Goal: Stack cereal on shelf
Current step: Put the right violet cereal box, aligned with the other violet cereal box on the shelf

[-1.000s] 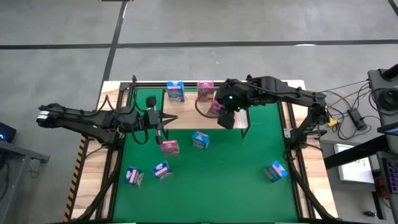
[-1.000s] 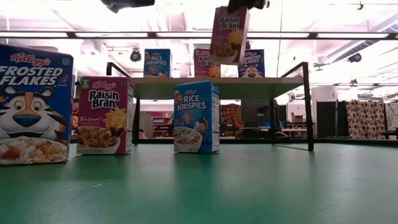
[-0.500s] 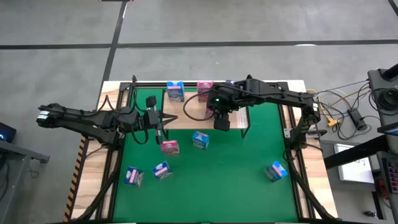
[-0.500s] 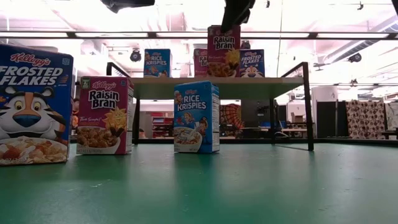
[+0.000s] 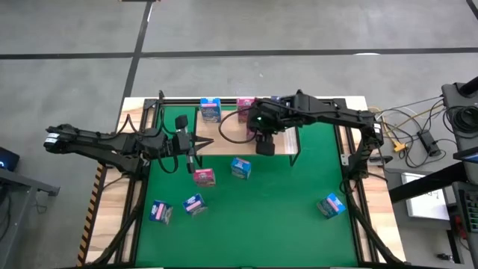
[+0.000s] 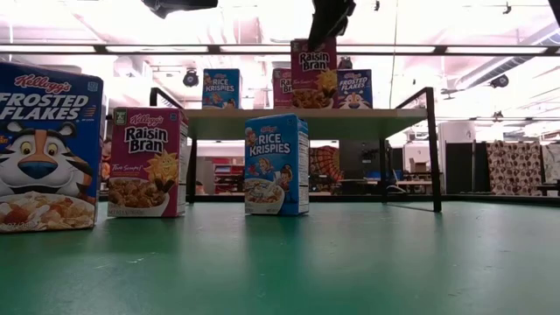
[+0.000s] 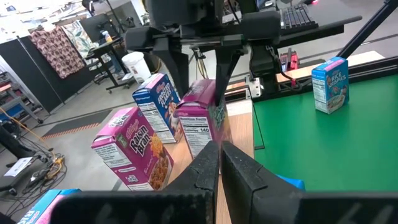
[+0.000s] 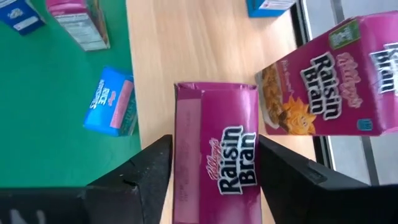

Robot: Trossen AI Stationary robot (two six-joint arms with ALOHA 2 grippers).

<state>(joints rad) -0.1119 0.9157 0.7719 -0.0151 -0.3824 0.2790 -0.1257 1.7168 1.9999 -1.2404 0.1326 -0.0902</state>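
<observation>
A pink cereal box (image 6: 313, 74) stands upright on its bottom on the shelf (image 6: 306, 112), in front of a second pink box (image 8: 323, 87). My right gripper (image 8: 214, 146) hangs over it, pointing steeply down, open. Its fingers stand on either side of the box's top (image 8: 214, 99) with a thin gap on each side. A light blue box (image 5: 210, 109) and a dark blue box (image 6: 354, 89) also stand on the shelf. My left gripper (image 7: 221, 168) is shut on nothing, level, by the shelf's left part (image 5: 190, 153).
On the green mat (image 5: 276, 224) stand or lie loose boxes: a pink one (image 5: 204, 176), a light blue one (image 5: 240, 168), two at the near left (image 5: 159, 212) (image 5: 194, 204) and a light blue one at the near right (image 5: 329, 205). The shelf's black legs (image 6: 432, 149) rise from the mat.
My right gripper has gone down and toward the table's left with the pink box. The box hung tilted above the shelf a second ago. It now stands upright on the shelf board, where it has stood for the last half second.
</observation>
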